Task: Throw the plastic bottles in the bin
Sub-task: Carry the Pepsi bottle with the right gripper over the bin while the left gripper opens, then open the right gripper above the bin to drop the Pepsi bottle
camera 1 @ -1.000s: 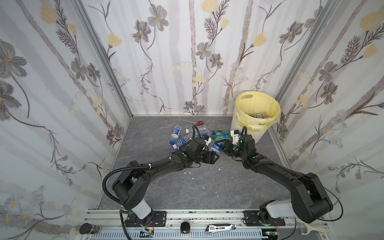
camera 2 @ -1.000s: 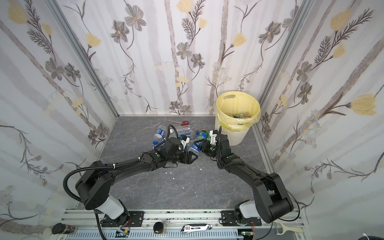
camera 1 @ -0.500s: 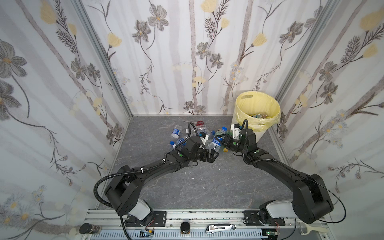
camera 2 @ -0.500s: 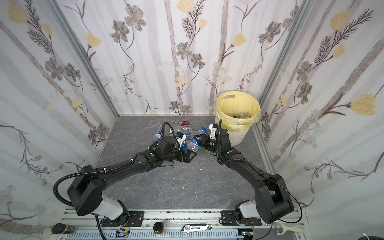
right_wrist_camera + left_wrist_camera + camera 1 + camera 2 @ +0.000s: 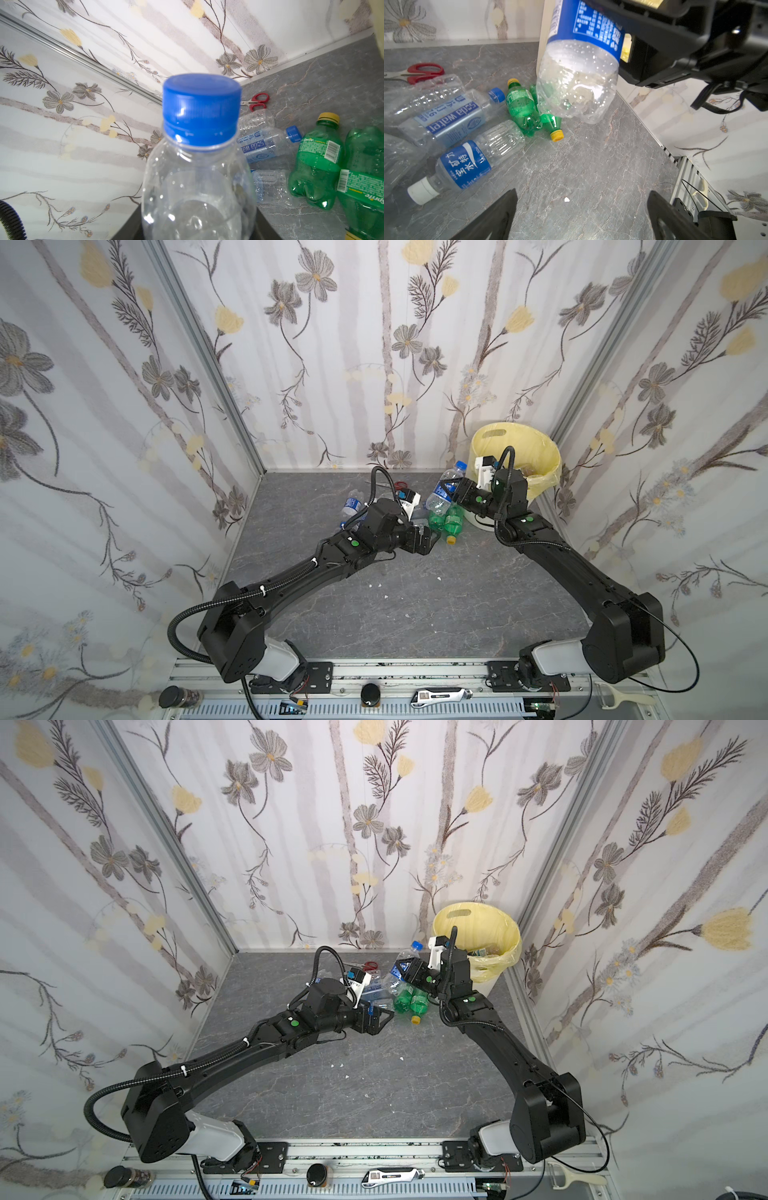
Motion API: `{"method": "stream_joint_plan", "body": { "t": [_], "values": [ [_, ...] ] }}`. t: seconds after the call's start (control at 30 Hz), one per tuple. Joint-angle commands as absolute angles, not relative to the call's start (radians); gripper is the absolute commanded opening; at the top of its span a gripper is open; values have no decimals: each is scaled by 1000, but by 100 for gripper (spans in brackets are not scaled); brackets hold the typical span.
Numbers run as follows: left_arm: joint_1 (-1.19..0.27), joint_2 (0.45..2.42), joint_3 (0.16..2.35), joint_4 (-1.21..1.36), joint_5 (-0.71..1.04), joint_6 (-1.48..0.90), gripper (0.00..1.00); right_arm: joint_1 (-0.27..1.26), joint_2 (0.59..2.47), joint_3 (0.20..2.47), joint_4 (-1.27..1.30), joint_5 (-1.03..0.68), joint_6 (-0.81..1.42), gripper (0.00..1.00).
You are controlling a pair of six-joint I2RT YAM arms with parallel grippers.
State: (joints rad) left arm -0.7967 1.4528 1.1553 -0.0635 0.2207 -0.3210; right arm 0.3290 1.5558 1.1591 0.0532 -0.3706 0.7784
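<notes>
Clear plastic with a blue label and blue cap, one bottle (image 5: pixel 441 495) is clamped in the right tool (image 5: pixel 452 488), lifted off the bench (image 5: pixel 415 614) with its cap tilted upward. The bin (image 5: pixel 540 456) stands just behind that tool, so the bottle is beside the rim, not yet over the opening. A few bottles (image 5: pixel 484 950) lie inside the bin already. The left tool (image 5: pixel 430 537) hangs well above the bench, jaws spread wide with nothing between them. Just beyond it lie two green bottles (image 5: pixel 522 106), a soda-water bottle (image 5: pixel 450 120), a white-capped bottle (image 5: pixel 467 162) and some crumpled clear ones, with scissors (image 5: pixel 423 71) farther off. The job looks partly done: one bottle is in hand, and at least five remain to be picked up.
</notes>
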Motion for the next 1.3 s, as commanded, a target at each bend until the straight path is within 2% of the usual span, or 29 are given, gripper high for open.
{"method": "stream_joint_plan", "body": {
  "t": [0.0, 0.53, 0.73, 0.9, 1.0, 1.07, 1.13, 1.27],
  "values": [
    [-792, 1470, 1224, -73, 197, -259, 100, 298, 1556, 1230, 20, -347, 743, 53],
    [-795, 1753, 1834, -155, 211, -94, 100, 24, 1495, 1762, -194, -263, 624, 53],
    [-795, 1788, 1902, -161, 229, -93, 100, -59, 1469, 1895, -188, -205, 593, 55],
    [-796, 1781, 1877, -161, 227, -95, 100, -104, 1568, 1917, -223, -219, 606, 57],
    [-797, 1771, 1849, -162, 221, -100, 100, -105, 1716, 1909, -342, -208, 596, 73],
    [-796, 1753, 1823, -161, 213, -99, 100, -116, 1809, 1924, -423, -237, 584, 99],
    [-797, 1739, 1798, -161, 201, -94, 100, -120, 1835, 1930, -454, -273, 582, 100],
    [-797, 1734, 1772, -163, 187, -88, 100, -107, 1775, 1887, -406, -246, 580, 100]
  ]
}}
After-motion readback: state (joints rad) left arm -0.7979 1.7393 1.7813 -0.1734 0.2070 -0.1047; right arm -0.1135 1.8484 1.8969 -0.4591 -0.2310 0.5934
